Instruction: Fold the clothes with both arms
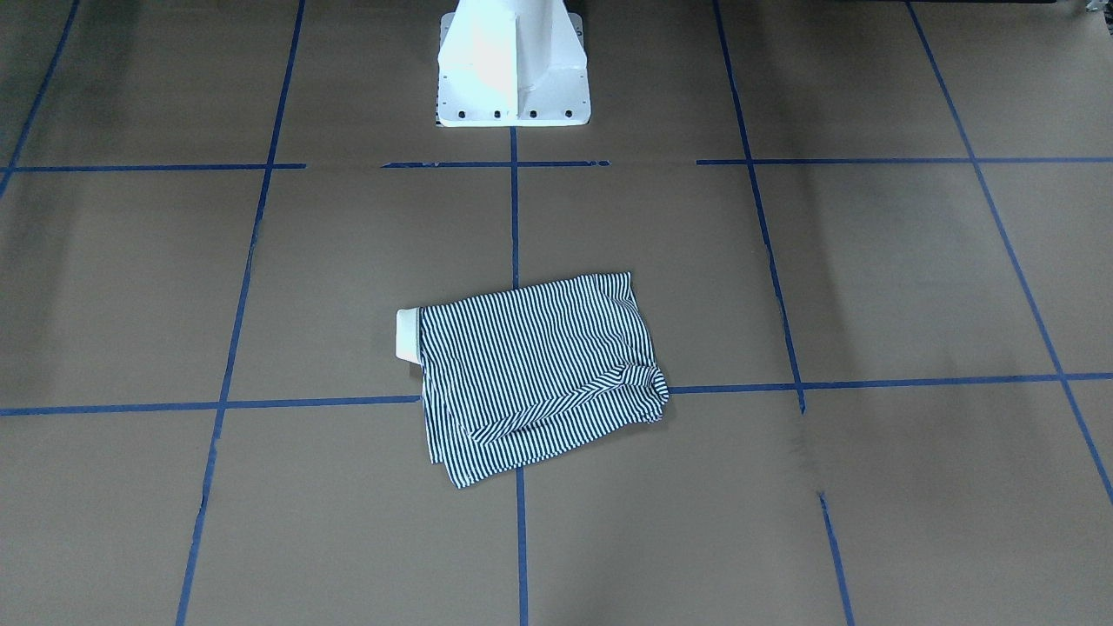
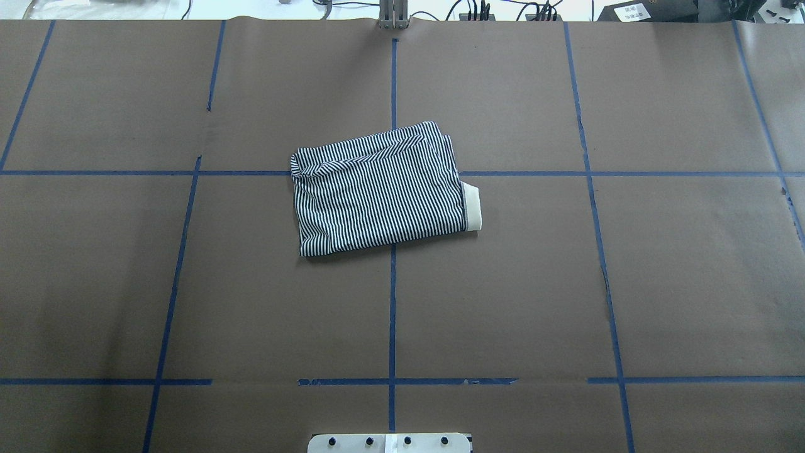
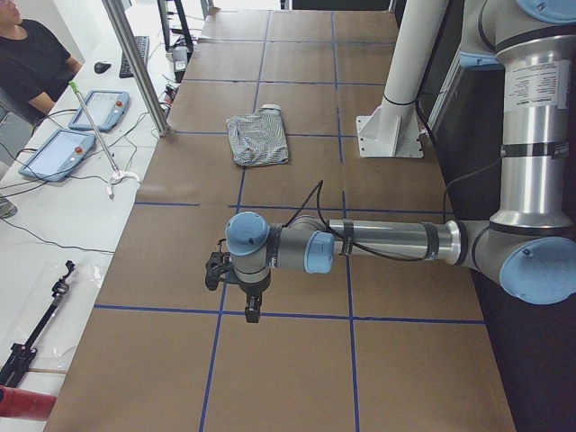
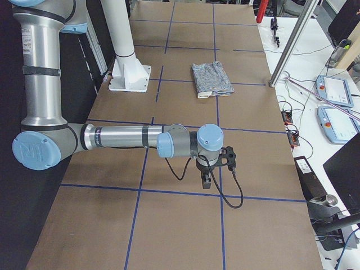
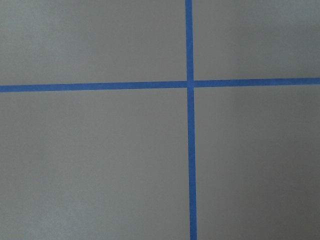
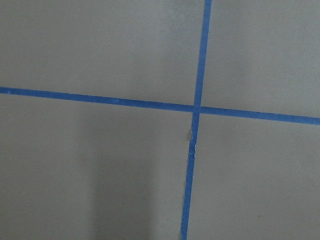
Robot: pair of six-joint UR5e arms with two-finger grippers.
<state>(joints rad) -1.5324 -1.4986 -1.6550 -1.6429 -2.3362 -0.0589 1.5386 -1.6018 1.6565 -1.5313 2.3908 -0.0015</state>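
In the front-facing view, the polo shirt (image 1: 530, 374) lies folded into a rough, soft rectangle near the middle of the worktop (image 1: 869, 278). It covers a crossing of the blue tape lines (image 1: 515, 217). Its knit is finely striped in navy and white, and the plain cream collar (image 1: 407, 335) pokes out as a smooth flap at the view's left end. The lower right corner is bunched into a rounded ridge. The worktop is covered in matte brown paper, and the glossy white pedestal (image 1: 513, 65) stands at the top.

From overhead, the shirt lies flat across the centre line, with the collar on the robot's right side and the rumpled corner at the far left.

In the exterior left view, the left arm (image 3: 387, 241) (grey metal tube, light blue caps) reaches out level and low over the paper, well apart from the shirt. The left end effector (image 3: 253, 317) points down above a tape line. I cannot tell whether its fingers are spread or pressed together. A person (image 3: 31, 58) sits at a side table with two tablets (image 3: 56, 153).

In the exterior right view, the right arm (image 4: 124, 136) is stretched out the same way, far from the shirt. The right end effector (image 4: 206, 183) hangs downward with a black cable looping beside it, and I cannot tell its state either.

Both wrist views show only brown paper and a tape crossing.
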